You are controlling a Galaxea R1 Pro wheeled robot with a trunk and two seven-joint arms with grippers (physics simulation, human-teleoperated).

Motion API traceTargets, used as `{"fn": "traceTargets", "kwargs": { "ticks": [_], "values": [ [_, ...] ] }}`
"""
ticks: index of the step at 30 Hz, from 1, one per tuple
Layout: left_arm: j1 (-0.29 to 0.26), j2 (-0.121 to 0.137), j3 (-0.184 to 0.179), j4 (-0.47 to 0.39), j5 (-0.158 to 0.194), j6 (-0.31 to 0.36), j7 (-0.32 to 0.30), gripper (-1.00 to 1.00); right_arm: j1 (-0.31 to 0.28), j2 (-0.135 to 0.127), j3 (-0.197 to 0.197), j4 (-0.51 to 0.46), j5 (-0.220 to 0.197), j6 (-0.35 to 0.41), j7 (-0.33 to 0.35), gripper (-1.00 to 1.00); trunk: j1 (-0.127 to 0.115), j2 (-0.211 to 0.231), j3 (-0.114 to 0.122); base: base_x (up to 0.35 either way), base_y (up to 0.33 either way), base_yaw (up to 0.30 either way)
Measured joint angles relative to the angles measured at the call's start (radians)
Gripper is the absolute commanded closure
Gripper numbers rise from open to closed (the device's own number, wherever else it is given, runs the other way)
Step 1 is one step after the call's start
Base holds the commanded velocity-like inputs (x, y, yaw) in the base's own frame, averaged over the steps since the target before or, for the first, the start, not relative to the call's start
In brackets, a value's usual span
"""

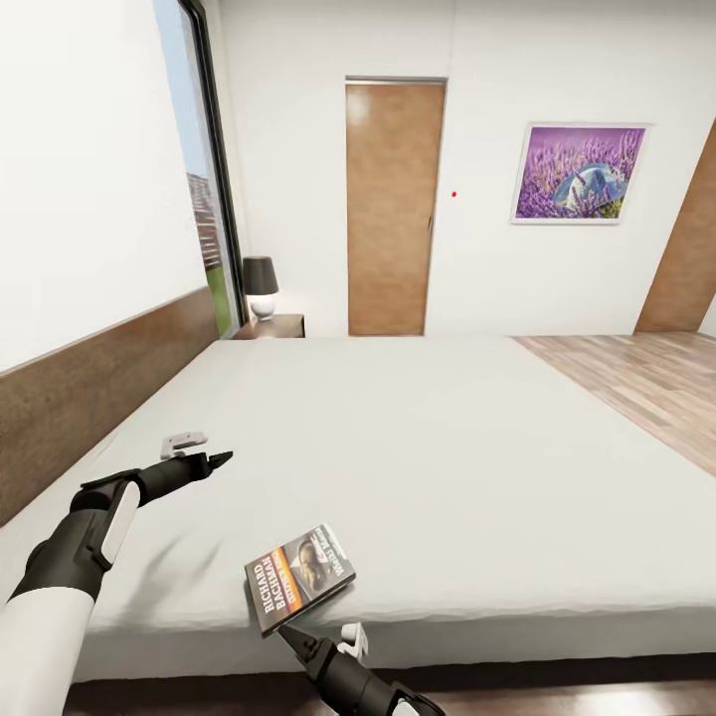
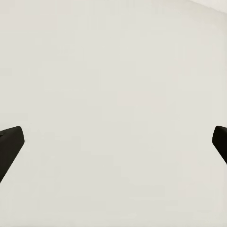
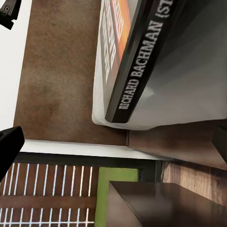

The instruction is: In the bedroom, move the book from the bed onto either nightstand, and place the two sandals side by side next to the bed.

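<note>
just beyond the right fingers [image 1: 286, 630] lies the book [image 1: 299, 578].

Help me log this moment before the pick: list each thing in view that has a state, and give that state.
book: lying flat, cover up, at the bed's near edge, not gripped.
bed: mattress bare apart from the book.
right gripper: open, at the book's near edge.
left gripper: open, holding nothing, over the mattress.
door: closed.
lamp: upright on the far nightstand, apparently unlit.
</note>
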Motion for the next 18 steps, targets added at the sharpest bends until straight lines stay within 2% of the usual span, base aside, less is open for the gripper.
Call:
{"fn": "traceTargets", "kwargs": {
  "ticks": [11,18],
  "values": [
    [0.0,0.0,0.0,0.0,0.0,0.001,0.0,-1.0,0.0,0.0,0.001,-0.004,0.0,0.0,0.0,-1.0,0.0,0.0,0.0,0.0,0.0,0.006],
    [0.0,0.0,0.0,0.0,0.0,0.001,0.0,-1.0,0.0,0.0,0.002,-0.017,0.0,0.0,0.0,-1.0,0.0,0.0,-0.002,0.0,0.0,0.108]
  ]
}}
